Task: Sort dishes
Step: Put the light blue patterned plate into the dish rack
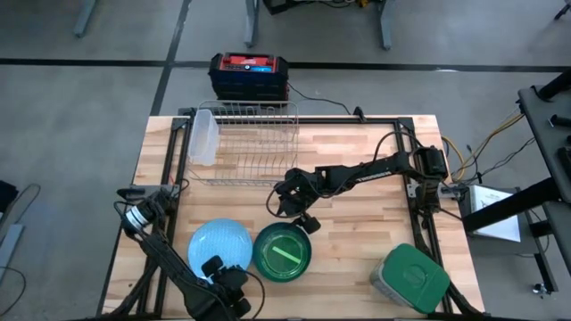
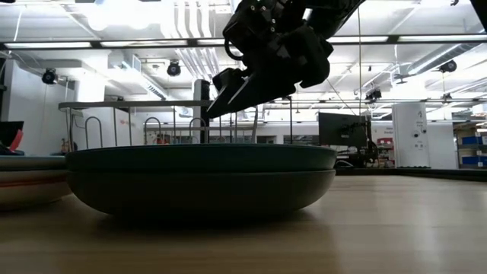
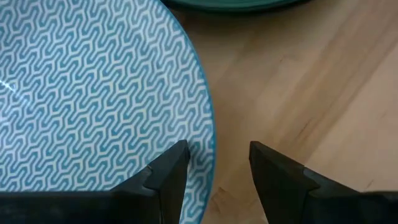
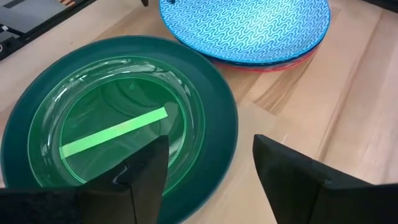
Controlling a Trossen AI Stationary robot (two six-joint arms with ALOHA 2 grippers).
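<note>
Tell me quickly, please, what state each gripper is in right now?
Left gripper: open, empty, fingers astride the blue plate's rim.
Right gripper: open, empty, above the green plate.

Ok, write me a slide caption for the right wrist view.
Open right gripper above the rim of the dark green plate, with the blue patterned plate stacked on a reddish one beyond.

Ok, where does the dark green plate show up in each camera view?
High view: dark green plate, bottom centre, right of the light blue plate.
Low view: fills the middle.
Left wrist view: only a rim sliver at the top edge.
Right wrist view: left half.
Shared landmark: the light blue plate beside it.
</note>
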